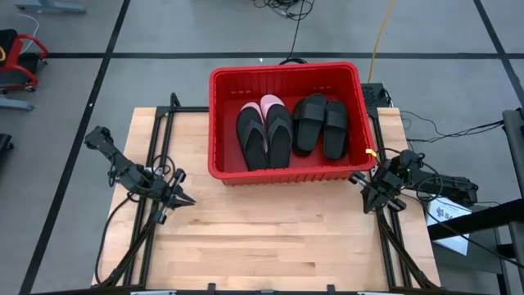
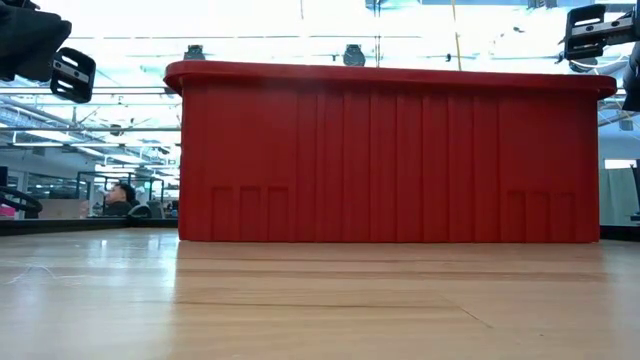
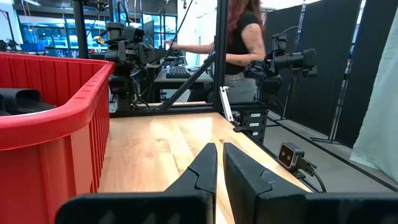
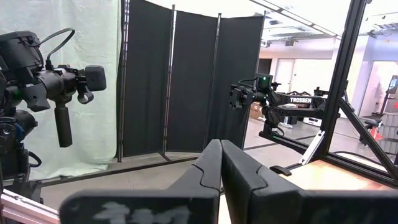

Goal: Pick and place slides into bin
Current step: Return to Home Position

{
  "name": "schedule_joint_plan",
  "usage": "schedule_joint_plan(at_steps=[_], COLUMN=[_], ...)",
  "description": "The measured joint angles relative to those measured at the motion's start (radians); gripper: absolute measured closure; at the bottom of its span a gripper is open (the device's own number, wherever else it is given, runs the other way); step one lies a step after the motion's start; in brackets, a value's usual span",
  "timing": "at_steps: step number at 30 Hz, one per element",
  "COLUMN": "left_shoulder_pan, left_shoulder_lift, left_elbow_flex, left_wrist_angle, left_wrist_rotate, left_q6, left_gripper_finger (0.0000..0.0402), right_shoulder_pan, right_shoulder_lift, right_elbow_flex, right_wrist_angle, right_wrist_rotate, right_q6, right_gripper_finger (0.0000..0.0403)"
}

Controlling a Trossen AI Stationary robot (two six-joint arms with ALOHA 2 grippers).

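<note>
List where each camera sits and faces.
High: overhead, straight down on the table, bin, slides, both arms.
Low: table height, facing the bin's wall; arm parts in upper corners.
Left wrist: past its shut fingers, bin alongside, toward a person.
Right wrist: past its shut fingers, off the table toward dark screens.
Shared: first three show the bin.

floor: grey tiled floor (image 1: 74,123), dark seams | centre: pale wooden plank table (image 1: 270,238) | 10 o'clock: red tubular frame (image 1: 16,74) | 1 o'clock: yellow cable (image 1: 381,33) | beyond: black folding fabric panels (image 4: 146,81), pale green curtain (image 4: 62,15)
</note>
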Motion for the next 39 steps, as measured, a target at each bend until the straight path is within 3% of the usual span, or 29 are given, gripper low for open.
schedule_joint_plan(at_steps=[10,22,39], left_shoulder_pan=[0.000,0.000,0.000], left_shoulder_lift=[0.000,0.000,0.000], left_elbow_flex=[0.000,0.000,0.000], left_wrist_angle=[0.000,0.000,0.000], left_wrist_rotate=[0.000,0.000,0.000], left_q6=[0.000,0.000,0.000], left_gripper_finger=[0.0400,0.0374,0.0393], right_shoulder_pan=[0.000,0.000,0.000], right_shoulder_lift=[0.000,0.000,0.000], right_elbow_flex=[0.000,0.000,0.000], right_wrist_angle=[0.000,0.000,0.000], right_wrist_rotate=[0.000,0.000,0.000], right_q6=[0.000,0.000,0.000], right_gripper_finger=[0.0403,0.0403,0.0403])
